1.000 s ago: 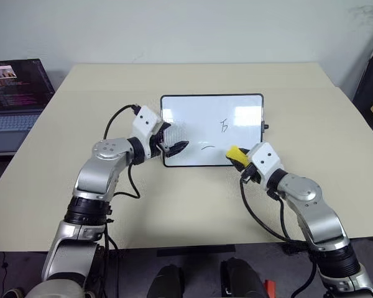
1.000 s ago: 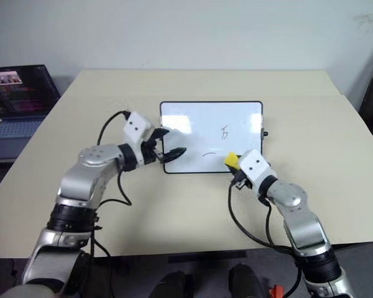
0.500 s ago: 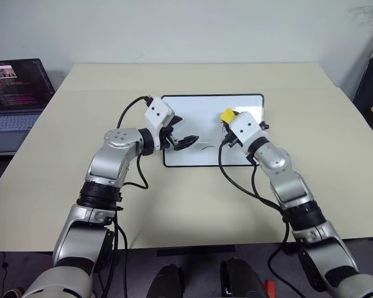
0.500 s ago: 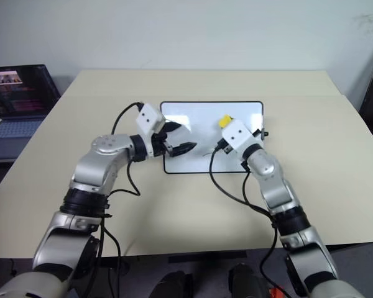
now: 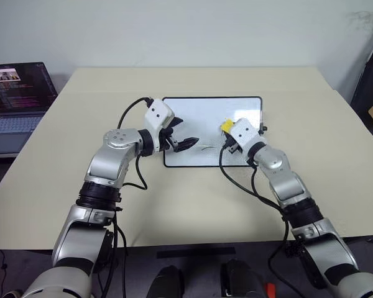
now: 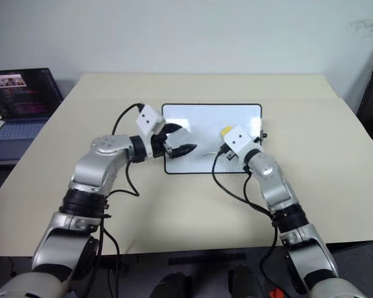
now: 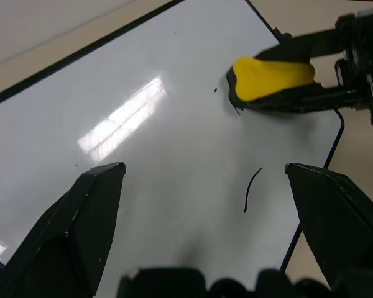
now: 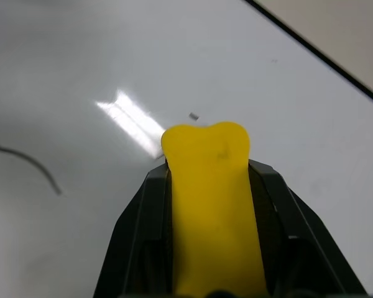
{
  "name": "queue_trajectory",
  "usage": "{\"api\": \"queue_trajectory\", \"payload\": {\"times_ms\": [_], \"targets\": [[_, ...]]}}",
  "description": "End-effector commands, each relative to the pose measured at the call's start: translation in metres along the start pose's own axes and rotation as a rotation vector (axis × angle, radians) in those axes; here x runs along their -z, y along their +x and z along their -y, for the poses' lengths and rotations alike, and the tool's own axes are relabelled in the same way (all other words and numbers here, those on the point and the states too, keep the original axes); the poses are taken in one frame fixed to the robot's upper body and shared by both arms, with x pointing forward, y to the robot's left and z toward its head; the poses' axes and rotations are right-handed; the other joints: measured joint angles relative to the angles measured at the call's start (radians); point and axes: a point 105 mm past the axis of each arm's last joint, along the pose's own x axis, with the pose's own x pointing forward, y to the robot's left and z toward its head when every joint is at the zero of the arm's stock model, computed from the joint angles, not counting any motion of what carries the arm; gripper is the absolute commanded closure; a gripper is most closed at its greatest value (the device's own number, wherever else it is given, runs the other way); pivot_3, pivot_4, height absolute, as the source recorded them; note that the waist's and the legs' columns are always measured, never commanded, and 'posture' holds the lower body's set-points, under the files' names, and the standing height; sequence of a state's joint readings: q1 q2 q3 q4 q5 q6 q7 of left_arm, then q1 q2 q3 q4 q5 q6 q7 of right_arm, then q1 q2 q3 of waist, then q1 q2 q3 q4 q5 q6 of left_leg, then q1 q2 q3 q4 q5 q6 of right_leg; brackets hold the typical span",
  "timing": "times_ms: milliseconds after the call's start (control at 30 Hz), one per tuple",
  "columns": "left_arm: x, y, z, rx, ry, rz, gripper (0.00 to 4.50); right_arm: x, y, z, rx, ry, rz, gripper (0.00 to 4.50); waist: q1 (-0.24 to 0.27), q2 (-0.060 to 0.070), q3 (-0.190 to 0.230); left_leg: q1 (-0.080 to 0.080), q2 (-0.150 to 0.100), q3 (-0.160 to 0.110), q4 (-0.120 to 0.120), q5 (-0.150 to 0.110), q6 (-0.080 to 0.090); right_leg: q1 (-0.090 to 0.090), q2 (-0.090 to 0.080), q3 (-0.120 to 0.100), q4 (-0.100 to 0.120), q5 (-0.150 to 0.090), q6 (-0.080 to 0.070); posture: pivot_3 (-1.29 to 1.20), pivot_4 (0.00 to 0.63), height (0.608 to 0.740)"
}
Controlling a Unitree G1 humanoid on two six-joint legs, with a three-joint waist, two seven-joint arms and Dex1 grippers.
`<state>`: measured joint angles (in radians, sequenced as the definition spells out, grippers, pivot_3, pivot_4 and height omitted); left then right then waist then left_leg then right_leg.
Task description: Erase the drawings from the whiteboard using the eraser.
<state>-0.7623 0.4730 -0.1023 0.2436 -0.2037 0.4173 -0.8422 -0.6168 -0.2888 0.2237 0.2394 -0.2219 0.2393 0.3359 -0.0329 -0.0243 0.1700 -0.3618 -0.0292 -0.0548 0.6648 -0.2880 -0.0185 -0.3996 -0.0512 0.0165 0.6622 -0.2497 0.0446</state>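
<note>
right pincer (image 5: 229,131): clenched on eraser (image 5: 225,126), pressed on whiteboard (image 5: 193,115) right half
left pincer (image 7: 205,205): released, over board's left part
target: remaining dash (image 7: 252,189) at eraser's 8 o'clock, head view; right arm nearer

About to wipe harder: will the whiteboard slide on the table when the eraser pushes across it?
Probably somewhat. The whiteboard looks thin and lies flat on the smooth table, unclamped. The left tool hovers open over its left part, not pinning it. The eraser, gripped by the right tool, looks stiff enough to transmit the push.
</note>
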Motion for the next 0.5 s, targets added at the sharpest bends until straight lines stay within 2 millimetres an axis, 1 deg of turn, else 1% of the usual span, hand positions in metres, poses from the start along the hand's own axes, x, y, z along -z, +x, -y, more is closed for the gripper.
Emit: {"api": "queue_trajectory", "payload": {"times_ms": [33,167,233,400,500], "targets": [[-0.013,-0.005,-0.008,-0.025,0.036,0.036,0.00,0.043,-0.007,-0.013,-0.059,-0.001,-0.182,3.22,0.000,0.000,0.000,0.001,0.000,0.000,0.000,0.000,0.000,0.001,0.000,0.000,0.000,0.000,0.000,0.00,0.150,0.740],[-0.008,-0.006,-0.012,-0.037,0.011,0.024,0.00,0.035,-0.004,-0.013,-0.062,-0.052,-0.164,3.22,-0.001,0.000,0.000,0.008,0.000,0.000,0.000,0.001,0.001,0.008,0.001,0.000,0.000,0.000,0.000,0.00,0.150,0.740],[-0.001,-0.007,-0.014,-0.040,-0.005,0.007,0.00,0.026,0.000,-0.011,-0.051,-0.069,-0.134,3.22,-0.001,0.000,0.000,0.012,0.001,0.000,0.000,0.001,0.001,0.012,0.001,0.000,-0.001,0.000,0.000,0.00,0.150,0.740],[0.014,-0.014,-0.013,-0.028,-0.040,-0.036,0.00,-0.010,0.011,0.000,0.017,-0.094,-0.009,3.22,-0.016,-0.001,0.000,0.012,0.001,0.000,0.000,0.001,0.001,0.011,0.001,0.001,0.000,0.000,0.000,0.00,0.150,0.740],[0.021,-0.019,-0.014,-0.028,-0.050,-0.056,0.00,-0.025,0.018,0.011,0.071,-0.079,0.036,3.22,-0.023,0.000,0.001,0.012,0.001,0.000,-0.001,0.001,0.001,0.011,0.001,0.001,0.000,0.000,0.000,0.00,0.150,0.740]]}}
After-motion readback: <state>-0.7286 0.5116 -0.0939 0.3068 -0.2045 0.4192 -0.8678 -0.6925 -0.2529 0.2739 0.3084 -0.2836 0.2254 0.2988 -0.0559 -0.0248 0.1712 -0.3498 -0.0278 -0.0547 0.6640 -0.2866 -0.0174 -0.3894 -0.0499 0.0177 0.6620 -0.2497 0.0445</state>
